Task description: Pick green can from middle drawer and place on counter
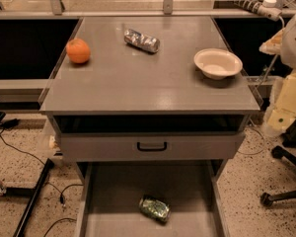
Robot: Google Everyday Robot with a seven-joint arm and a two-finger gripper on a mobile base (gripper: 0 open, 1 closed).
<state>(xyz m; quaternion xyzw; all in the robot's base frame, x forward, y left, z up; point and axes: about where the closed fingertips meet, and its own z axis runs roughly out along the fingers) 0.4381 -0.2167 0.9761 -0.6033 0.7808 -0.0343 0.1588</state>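
Camera view shows the green can [155, 208] lying on its side on the flat grey floor of the open middle drawer [113, 196], a little right of the drawer's centre and towards its near end, clear of both side walls. Just above and behind the open drawer sits a closed grey drawer front [89, 147] with a black handle [151, 146]. Above that spreads the counter [148, 88]. On it an orange [78, 51] rests at the far left, a silver-blue can [141, 40] lies on its side at the far middle, and a pale bowl [217, 63] stands on the right. I cannot tell the gripper's state, but the green can lies far below and to the left of it. Its pale bulky shapes [292, 98] show at the right edge, well apart from the can.
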